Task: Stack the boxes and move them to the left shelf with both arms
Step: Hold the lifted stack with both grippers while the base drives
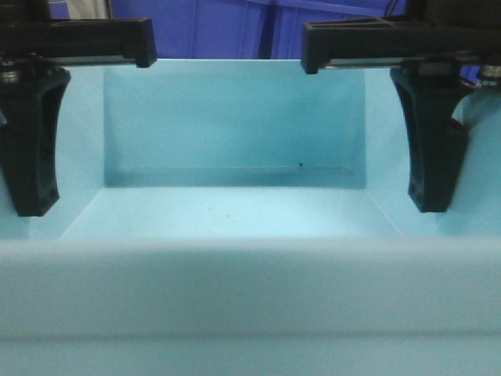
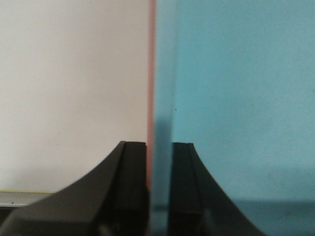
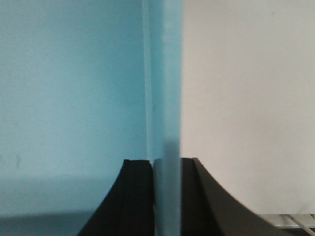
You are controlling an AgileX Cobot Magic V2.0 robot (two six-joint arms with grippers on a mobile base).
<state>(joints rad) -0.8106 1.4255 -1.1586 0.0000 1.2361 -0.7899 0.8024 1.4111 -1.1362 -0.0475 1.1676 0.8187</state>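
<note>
The light blue box (image 1: 235, 125) fills the front view, open side toward the camera. My left gripper (image 1: 31, 196) hangs over its left wall and my right gripper (image 1: 432, 196) over its right wall. In the left wrist view the left gripper (image 2: 159, 147) is shut on the blue box's wall (image 2: 236, 98), with a thin edge of the salmon pink box (image 2: 151, 73) pressed against the wall's outer face. In the right wrist view the right gripper (image 3: 166, 164) is shut on the blue wall (image 3: 74, 98); no pink shows there. The left shelf is out of view.
Dark blue bins (image 1: 219, 27) stand behind the box at the top of the front view. A pale plain surface (image 2: 74, 88) lies outside the box in both wrist views, with a grey strip (image 2: 24, 199) at the lower left and a metallic edge (image 3: 290, 221) at the lower right.
</note>
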